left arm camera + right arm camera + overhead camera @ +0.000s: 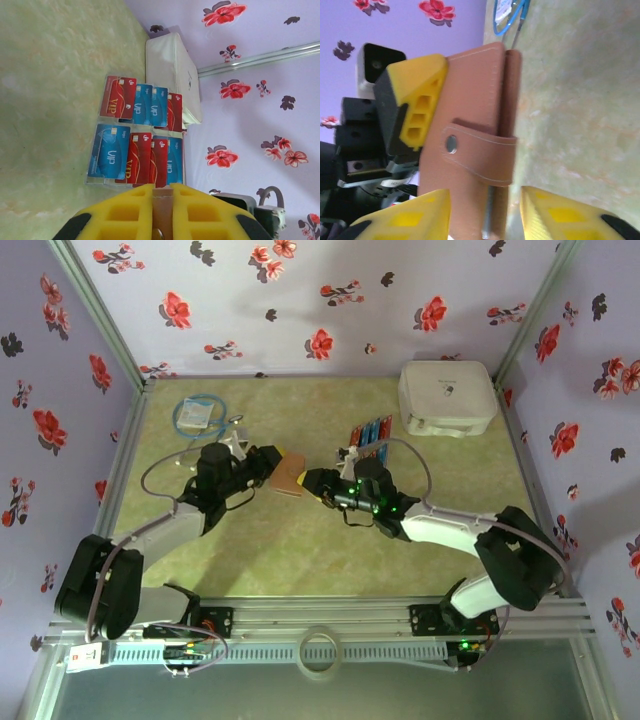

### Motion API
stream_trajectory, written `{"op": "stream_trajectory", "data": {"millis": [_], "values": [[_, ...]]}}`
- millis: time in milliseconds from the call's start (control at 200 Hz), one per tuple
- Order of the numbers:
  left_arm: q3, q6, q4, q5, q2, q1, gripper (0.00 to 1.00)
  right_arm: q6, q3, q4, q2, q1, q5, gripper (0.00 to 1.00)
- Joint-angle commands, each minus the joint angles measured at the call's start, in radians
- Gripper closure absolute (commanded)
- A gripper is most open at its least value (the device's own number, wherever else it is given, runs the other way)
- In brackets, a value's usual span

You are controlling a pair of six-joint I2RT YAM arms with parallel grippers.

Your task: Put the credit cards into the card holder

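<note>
Card holder (475,130): reddish-brown wallet, folded shut, with its snap strap fastened across the front. It is held between my two grippers over the middle of the table (300,550).
Left gripper (161,192): my fingers are clamped on one edge of the card holder, and a strip of brown leather shows pinched between the yellow pads.
Right gripper (485,210): my fingers stand apart, one on either side of the wallet's other end. I judge they bear none of its weight.
Credit cards (135,130): eight by my count, red and blue, overlapping in two rows on what looks like a clear sheet. They are propped up on the table beyond the wallet, just beside the white box (447,397).
Done: I have the wallet in hand, nothing more.
Left: undo the strap, unfold the wallet and slip each card into a pocket. By my reckoning that is nearly the whole job.
Off to the side: a coiled blue stethoscope (198,416) lies at the far left, with a packet in its loop.
</note>
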Motion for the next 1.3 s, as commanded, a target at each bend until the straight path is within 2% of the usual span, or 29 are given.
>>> {"op": "stream_trajectory", "data": {"millis": [0,110,205,320,640,1005,1160,1295], "values": [[0.019,0.131,-0.09,0.023,-0.06,0.007,0.99,-0.157,0.051,-0.284,-0.09,-0.008,0.084,0.48],[0.035,0.223,-0.183,0.019,-0.083,0.006,1.0,-0.297,0.135,-0.528,-0.128,-0.004,0.182,0.32],[0.028,0.247,-0.201,0.0,-0.093,0.006,1.0,-0.379,0.219,-0.657,-0.115,0.005,0.235,0.3],[0.011,0.234,-0.185,-0.02,-0.089,0.007,1.0,-0.438,0.312,-0.728,-0.062,0.036,0.28,0.29],[-0.022,0.159,-0.128,-0.074,-0.099,0.007,1.0,-0.508,0.5,-0.775,0.127,0.143,0.353,0.28],[-0.05,0.135,-0.104,-0.087,-0.11,0.006,1.0,-0.487,0.536,-0.713,0.228,0.157,0.372,0.31],[-0.065,0.133,-0.098,-0.09,-0.116,0.006,1.0,-0.478,0.526,-0.713,0.263,0.154,0.441,0.34],[-0.072,0.137,-0.099,-0.094,-0.121,0.005,1.0,-0.471,0.499,-0.767,0.273,0.147,0.562,0.38]]}}
